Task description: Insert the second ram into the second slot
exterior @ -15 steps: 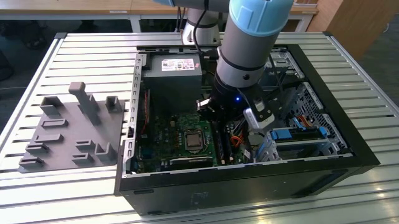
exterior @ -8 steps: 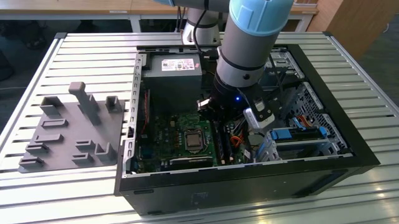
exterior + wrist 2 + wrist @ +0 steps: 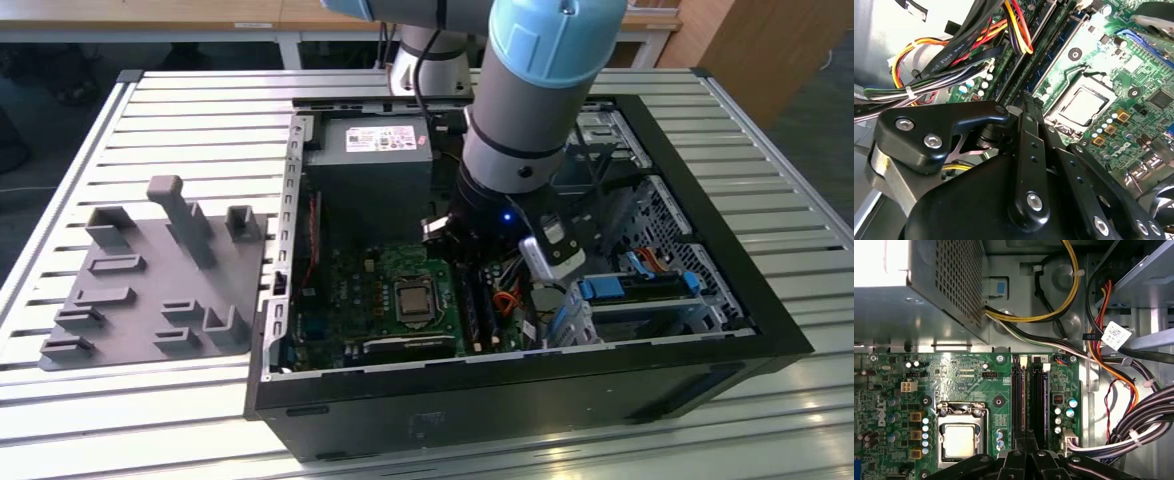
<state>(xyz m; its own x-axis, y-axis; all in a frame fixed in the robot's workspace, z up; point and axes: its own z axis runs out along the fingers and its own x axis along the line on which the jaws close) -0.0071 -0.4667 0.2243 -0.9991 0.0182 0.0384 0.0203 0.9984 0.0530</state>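
My gripper (image 3: 481,275) reaches down into the open computer case (image 3: 694,350), over the memory slots (image 3: 483,315) at the motherboard's edge. In both wrist views its fingers close to a point (image 3: 1026,100) (image 3: 1026,440) right above the slots (image 3: 1039,400), and they look shut. A thin stick, seemingly the second ram (image 3: 1023,400), stands edge-on in a slot in line with the fingertips. The fingers do not pinch it, but I cannot tell whether they touch its top edge. The neighbouring slots run as long dark and green strips (image 3: 1054,45) away from the fingertips.
The processor socket (image 3: 960,437) lies beside the slots. Thick cable bundles (image 3: 954,50) (image 3: 1134,425) crowd the slots' other side. The power supply (image 3: 367,165) fills the case's far end, with blue drive brackets (image 3: 627,285) at the exterior view's right. A grey fixture (image 3: 147,280) lies outside the case.
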